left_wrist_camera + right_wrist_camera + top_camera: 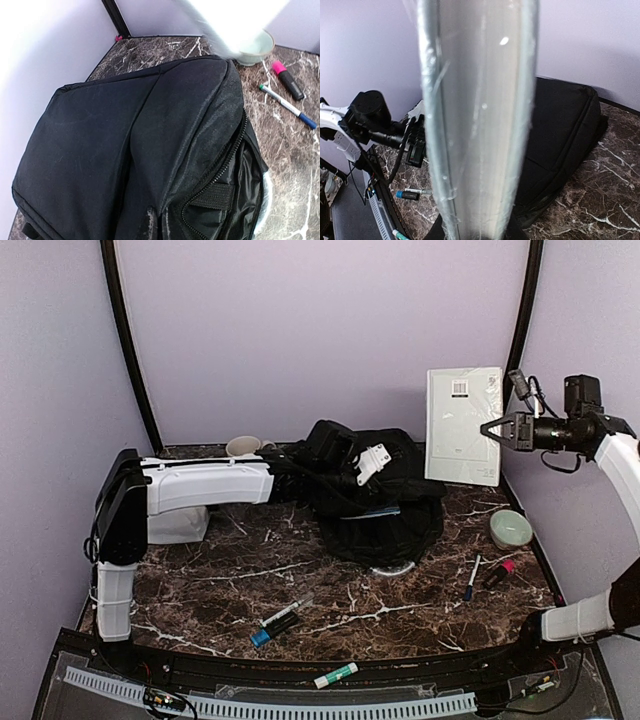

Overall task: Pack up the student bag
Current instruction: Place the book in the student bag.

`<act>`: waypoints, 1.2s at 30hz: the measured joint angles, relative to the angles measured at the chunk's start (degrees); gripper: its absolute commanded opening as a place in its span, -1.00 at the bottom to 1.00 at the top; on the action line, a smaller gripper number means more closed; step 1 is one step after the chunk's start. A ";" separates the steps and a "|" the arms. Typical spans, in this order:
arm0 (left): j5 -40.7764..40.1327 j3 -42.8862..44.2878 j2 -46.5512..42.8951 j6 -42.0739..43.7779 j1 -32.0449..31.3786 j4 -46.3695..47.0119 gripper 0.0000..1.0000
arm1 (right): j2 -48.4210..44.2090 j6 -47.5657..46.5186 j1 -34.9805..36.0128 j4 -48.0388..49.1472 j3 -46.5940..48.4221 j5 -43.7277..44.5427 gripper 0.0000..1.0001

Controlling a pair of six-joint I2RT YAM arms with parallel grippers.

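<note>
Bag: black and slumped on the marble table at the back middle. The left wrist view shows its broad fabric panel with a zip running down the right side.
Left gripper: at the end of the arm that reaches in from the left, over the bag's top. Its fingertips show at the bottom middle of its own camera's view, closed together at the bag's fabric.
Right gripper: raised at the back right, jaws clamped on the right edge of the book.
Book: white, flat, wrapped in clear plastic, with a barcode near the top. It is held upright in the air, just right of the bag. The right wrist view shows it edge-on, with the bag behind it.
Bowl: pale green, on the table right of the bag and apart from it.
Highlighter: black with a pink cap, in front of the bowl.
Pen: white with a blue end, just left of the highlighter.
Markers: two lie side by side in front of the bag, a pale one and a black one with a blue cap. A white one with a green cap lies at the near edge.
Cup: pale, by the back wall, left of the bag.
</note>
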 measured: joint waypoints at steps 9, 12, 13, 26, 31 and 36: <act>7.67 0.33 0.02 -9.60 5.05 3.87 -1.00 | -4.96 -13.51 0.17 -11.30 -3.02 -4.48 -1.00; 9.31 0.33 0.02 -12.00 6.08 5.03 -1.00 | -4.74 -18.01 1.29 -14.71 -4.83 -4.94 -1.00; 9.62 0.33 0.04 -12.61 6.29 5.22 -1.00 | -4.37 -19.39 2.27 -15.69 -5.49 -4.70 -1.00; 11.78 0.33 0.20 -17.66 6.67 6.69 -1.00 | 8.76 -30.21 20.96 -23.89 -10.47 -2.54 -1.00; 11.78 0.33 0.20 -18.23 6.67 6.75 -1.00 | 12.28 -29.42 24.52 -22.64 -14.27 -1.75 -1.00; 11.96 0.33 0.20 -18.86 6.67 6.82 -1.00 | 15.96 -23.65 27.19 -16.33 -16.68 -1.16 -1.00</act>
